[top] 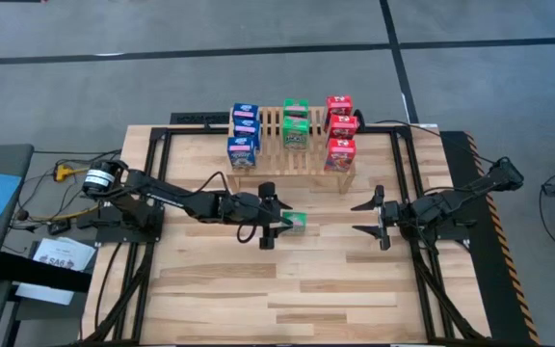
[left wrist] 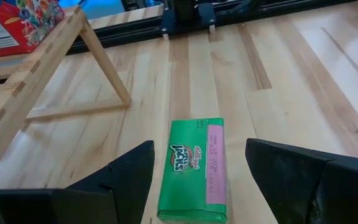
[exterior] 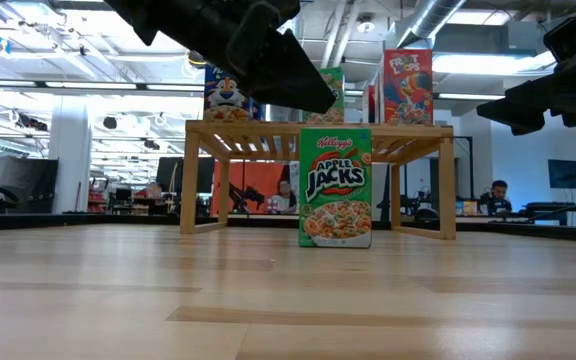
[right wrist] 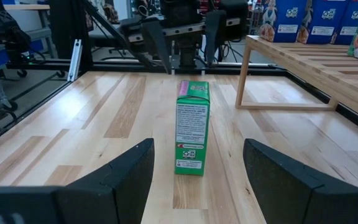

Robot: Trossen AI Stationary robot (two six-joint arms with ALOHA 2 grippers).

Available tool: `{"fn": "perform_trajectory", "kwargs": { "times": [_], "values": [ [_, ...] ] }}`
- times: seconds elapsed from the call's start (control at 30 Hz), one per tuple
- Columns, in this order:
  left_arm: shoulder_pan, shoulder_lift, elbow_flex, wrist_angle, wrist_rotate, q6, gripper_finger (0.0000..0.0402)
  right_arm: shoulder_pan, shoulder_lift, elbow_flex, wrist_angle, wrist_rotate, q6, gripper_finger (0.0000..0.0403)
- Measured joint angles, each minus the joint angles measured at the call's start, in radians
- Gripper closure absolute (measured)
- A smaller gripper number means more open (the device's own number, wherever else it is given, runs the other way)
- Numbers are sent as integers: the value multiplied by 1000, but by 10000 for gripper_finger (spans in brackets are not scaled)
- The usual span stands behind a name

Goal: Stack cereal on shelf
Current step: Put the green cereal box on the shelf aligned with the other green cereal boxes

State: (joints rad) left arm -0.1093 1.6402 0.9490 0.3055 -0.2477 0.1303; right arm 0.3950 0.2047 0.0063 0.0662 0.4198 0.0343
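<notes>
The left claw [top: 276, 227] hovers spread over the green box [top: 297, 223], its fingers [left wrist: 126, 177] either side of the carton's top and clear of it, nothing grasped. The right claw [top: 375, 218] is also spread and empty, facing the box from well apart across bare planks. The box stands upright on the surface [top: 287, 299], in front of the shelf [top: 302, 154] and apart from it, with open wood all round. The low view reads "Kellogg's Apple Jacks" on its front [exterior: 336, 187]; the right wrist view shows only a narrow printed side panel [right wrist: 191, 127]. On the shelf stand three blue boxes [top: 244, 136], two green [top: 296, 120], and three red [top: 340, 130], one lettered "Froot Loops" [exterior: 408, 88].
</notes>
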Motion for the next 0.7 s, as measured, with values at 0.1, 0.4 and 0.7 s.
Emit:
{"fn": "perform_trajectory", "kwargs": {
  "times": [0.1,0.4,0.7],
  "values": [
    [0,0,0,0,1,0,151,0,0,0,0,0,0,131],
    [2,0,0,-43,-22,0,69,0,0,0,0,0,0,131],
    [5,19,1,-37,-25,0,49,0,0,0,0,0,0,131]
  ]
}}
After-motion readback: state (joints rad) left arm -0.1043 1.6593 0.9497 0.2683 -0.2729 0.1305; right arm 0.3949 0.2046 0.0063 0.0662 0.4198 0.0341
